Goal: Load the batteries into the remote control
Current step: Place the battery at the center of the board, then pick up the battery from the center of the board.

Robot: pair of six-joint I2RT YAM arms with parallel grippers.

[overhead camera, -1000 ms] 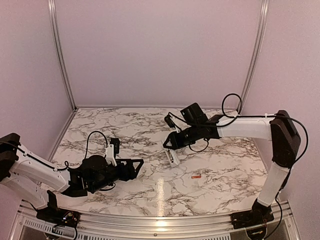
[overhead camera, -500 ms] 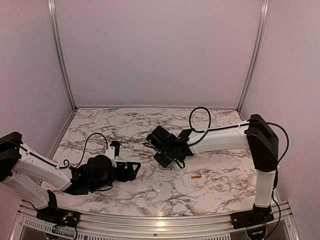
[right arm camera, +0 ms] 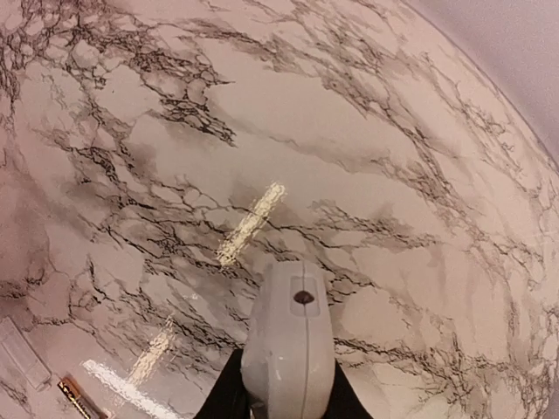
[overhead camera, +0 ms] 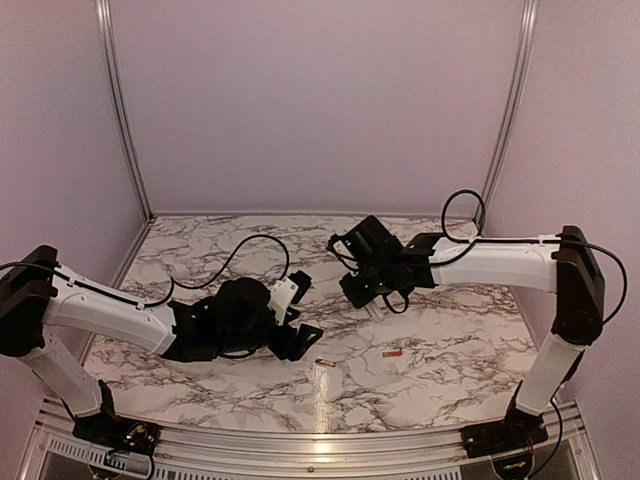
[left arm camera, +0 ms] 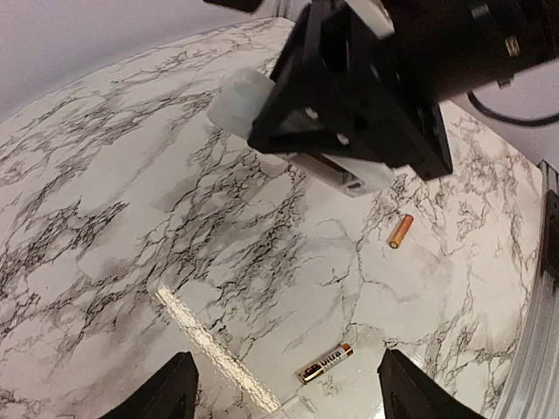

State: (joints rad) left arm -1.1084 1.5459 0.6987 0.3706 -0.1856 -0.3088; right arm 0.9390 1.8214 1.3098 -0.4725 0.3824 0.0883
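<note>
My right gripper [right arm camera: 288, 388] is shut on the white remote control [right arm camera: 290, 345] and holds it above the marble table; in the left wrist view the remote [left arm camera: 262, 113] hangs under the black gripper. One battery [left arm camera: 325, 363] lies on the table between my open left fingers [left arm camera: 170, 393], untouched, and shows in the top view [overhead camera: 326, 362] too. The second battery [left arm camera: 400, 231] lies further right, also in the top view [overhead camera: 393, 353]. My left gripper [overhead camera: 305, 340] is above the table, near the first battery. My right gripper [overhead camera: 358, 290] is behind it.
A flat clear piece [right arm camera: 17, 349] lies on the table [overhead camera: 200, 250] near the first battery [right arm camera: 77, 397]. Metal rails [overhead camera: 120, 120] and lilac walls enclose the table. The front rail [overhead camera: 320, 440] runs near the arm bases.
My left gripper has moved right and forward toward the near battery. My right arm swung left with the remote, then back to the right.
</note>
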